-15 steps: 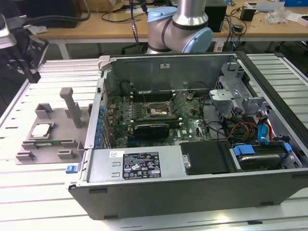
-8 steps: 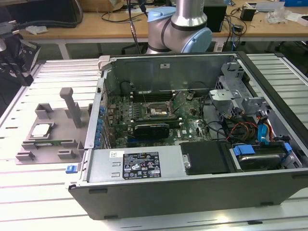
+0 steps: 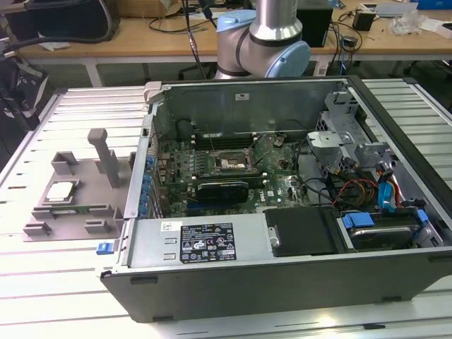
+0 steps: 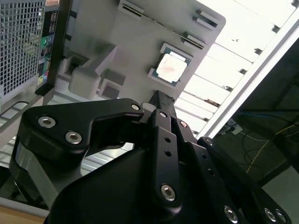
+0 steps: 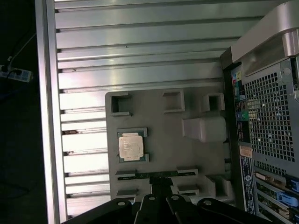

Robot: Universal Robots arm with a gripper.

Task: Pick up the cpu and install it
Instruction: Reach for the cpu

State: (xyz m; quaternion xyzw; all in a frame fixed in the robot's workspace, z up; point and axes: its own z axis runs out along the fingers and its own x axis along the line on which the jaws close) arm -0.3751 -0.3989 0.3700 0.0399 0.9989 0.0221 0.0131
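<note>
1. The cpu (image 5: 131,145) lay flat, silver top up, in its seat on the grey fixture (image 5: 163,135). The fixture rested on the slatted surface (image 3: 42,282) outside the open computer case (image 3: 282,282), at the exterior view's left.
2. My gripper (image 4: 158,99) pointed down toward the fixture, clear of the cpu, with nothing in its hold. It stood closed, as I could tell from the second wrist view.
3. By my reckoning the job had barely begun. The pickup was not made, and the socket (image 3: 229,164) on the motherboard (image 3: 272,185) inside the case waited for its chip, well apart from the fixture.
4. Low lips framed the cpu at its corners. Raised blocks (image 5: 203,128) and a tall post (image 3: 102,152) stood elsewhere on the fixture, and the case's ported rear wall rose just beside it. The room straight above the cpu looked open to me.
5. The socket sat hemmed in. Case walls stood on every side, a black card (image 3: 222,189) lay just beside it, and cables (image 3: 353,191) were bundled toward the exterior view's right. I judged the only clear way in was from above.
</note>
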